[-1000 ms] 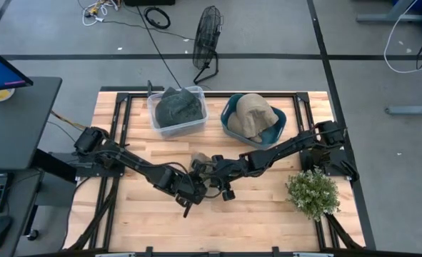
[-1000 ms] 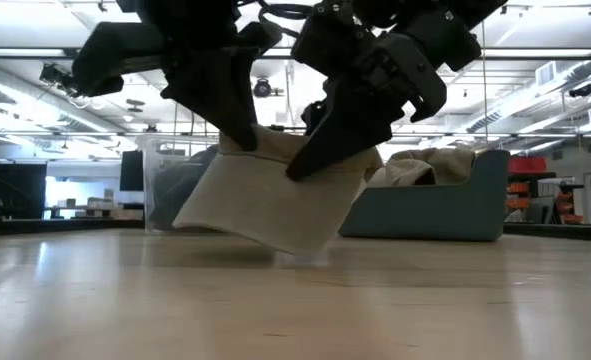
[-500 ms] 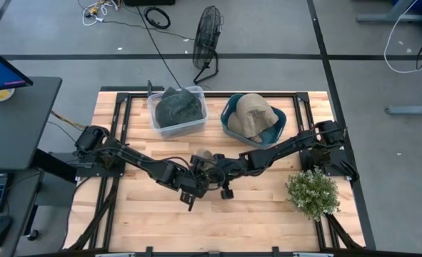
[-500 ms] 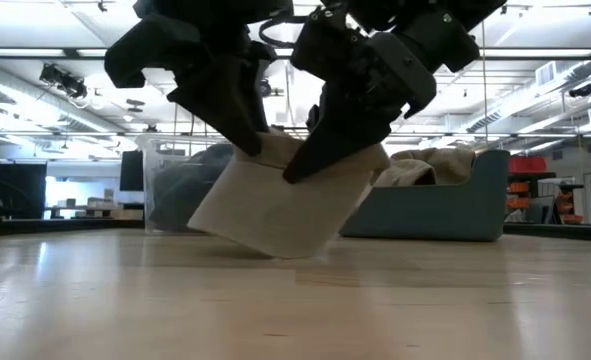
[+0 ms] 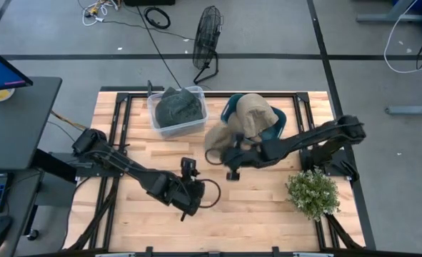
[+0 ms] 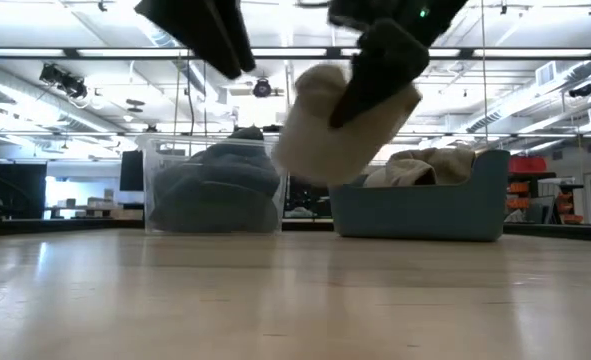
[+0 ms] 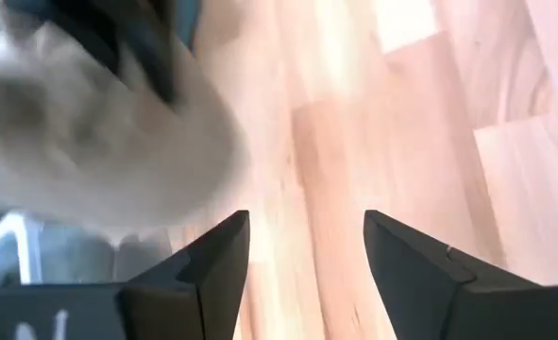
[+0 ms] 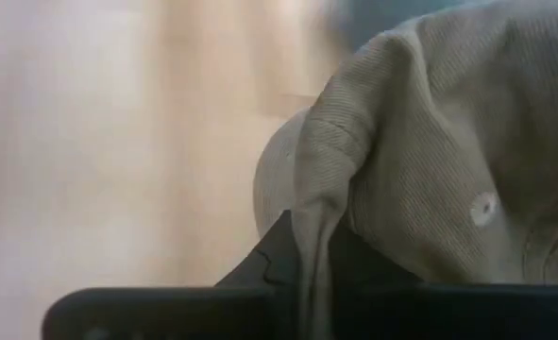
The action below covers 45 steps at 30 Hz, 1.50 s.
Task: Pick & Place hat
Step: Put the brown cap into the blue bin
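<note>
A beige corduroy hat (image 5: pixel 221 135) hangs in the air over the table's middle, just in front of the teal bin (image 5: pixel 280 127). My right gripper (image 5: pixel 230 148) is shut on it. In the low view the hat (image 6: pixel 330 135) floats well above the tabletop under that gripper (image 6: pixel 380 70). My left gripper (image 5: pixel 188 171) stands open nearer the table's front edge, apart from the hat. Its two fingers (image 7: pixel 217 269) have only bare wood between them. My right gripper pinches a gathered fold of the hat's corduroy crown (image 8: pixel 313 222) between its two fingers. The fingers come from the table's right side, slanting down. The hat hangs below and beside them, lifted clear of the table, its cloth slack and bunched.
A clear bin (image 5: pixel 177 111) with dark hats stands at the far left-centre. The teal bin holds more beige hats (image 5: pixel 257 114). A potted plant (image 5: pixel 312 193) sits at the near right. Bare wood (image 5: pixel 253 207) lies across the near half. A fan (image 5: pixel 207 36) stands beyond the table.
My left gripper has opened, let go of the hat and risen a little. My right gripper has shut on the hat and carried it up and toward the far edge, near the teal bin. The hat now hangs clear of the table.
</note>
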Each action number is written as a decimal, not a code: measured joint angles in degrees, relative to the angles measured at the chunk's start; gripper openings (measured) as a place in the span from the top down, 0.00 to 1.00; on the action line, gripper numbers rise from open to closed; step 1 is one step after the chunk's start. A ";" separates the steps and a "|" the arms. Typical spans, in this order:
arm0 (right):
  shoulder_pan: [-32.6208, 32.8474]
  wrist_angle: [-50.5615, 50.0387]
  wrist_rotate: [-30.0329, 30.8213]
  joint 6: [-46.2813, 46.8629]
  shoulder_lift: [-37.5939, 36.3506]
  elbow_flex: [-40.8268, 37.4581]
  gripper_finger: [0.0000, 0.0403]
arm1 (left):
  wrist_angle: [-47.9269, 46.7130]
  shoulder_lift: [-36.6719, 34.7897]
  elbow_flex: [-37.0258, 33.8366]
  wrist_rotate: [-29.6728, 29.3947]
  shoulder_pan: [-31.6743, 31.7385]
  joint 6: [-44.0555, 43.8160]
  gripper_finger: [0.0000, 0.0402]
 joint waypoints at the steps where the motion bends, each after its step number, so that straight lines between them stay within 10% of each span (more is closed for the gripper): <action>1: -0.04 -3.57 4.48 0.95 -1.54 0.90 0.95 | -1.51 0.00 0.97 -0.19 0.01 -2.57 0.47; 18: -14.61 -35.45 11.05 23.47 -21.23 7.59 0.94 | -29.13 -2.23 17.54 -4.20 12.59 -15.78 0.56; 26: -23.37 -26.77 2.55 22.94 -20.57 3.28 0.96 | -30.56 -11.91 16.33 -0.90 20.98 -9.75 0.56; 37: -29.71 -10.10 -1.31 29.41 -16.04 -8.54 0.96 | 3.33 -24.39 -12.57 14.36 30.42 1.41 0.56; 45: -29.99 -0.05 -3.87 32.36 -11.89 -13.56 0.95 | 12.76 -24.65 -18.92 16.38 33.42 2.25 0.56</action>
